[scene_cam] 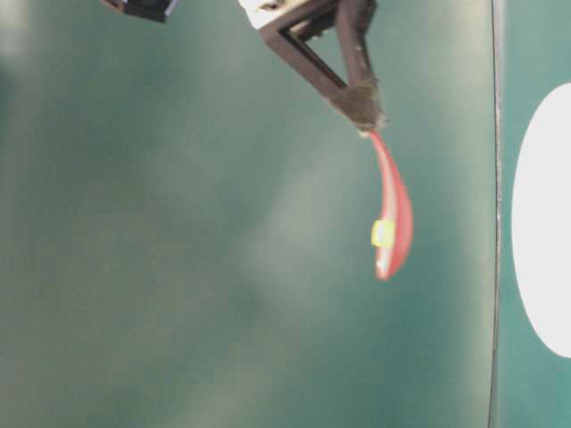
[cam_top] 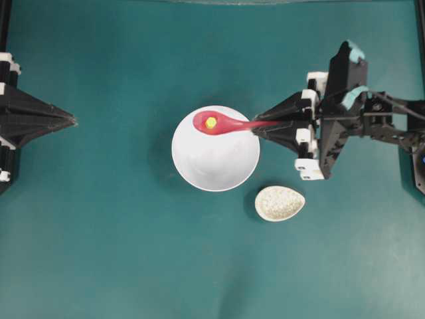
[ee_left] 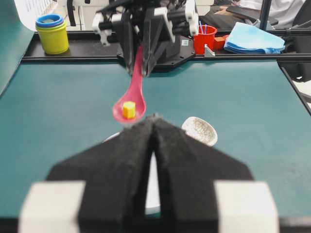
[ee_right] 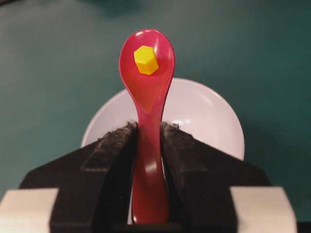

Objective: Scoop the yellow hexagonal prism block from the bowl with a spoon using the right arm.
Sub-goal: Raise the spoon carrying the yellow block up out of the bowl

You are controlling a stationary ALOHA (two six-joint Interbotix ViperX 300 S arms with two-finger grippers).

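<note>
The right gripper (cam_top: 260, 125) is clamped on the handle of the spoon (cam_top: 222, 123), its two black fingers (ee_right: 114, 160) pressing the pink-red stem from both sides. Straight out from the fingertips the scoop is lifted clear above the bowl (cam_top: 216, 159), and the yellow hexagonal prism block (cam_top: 210, 122) sits in the scoop. The white bowl lies below and just ahead of the gripper on the teal table (cam_top: 99, 232). A speckled spoon rest (cam_top: 279, 203) lies on the table beside the bowl. Far across the table, the left gripper (cam_top: 72, 121) rests with its fingers pressed together, holding nothing
</note>
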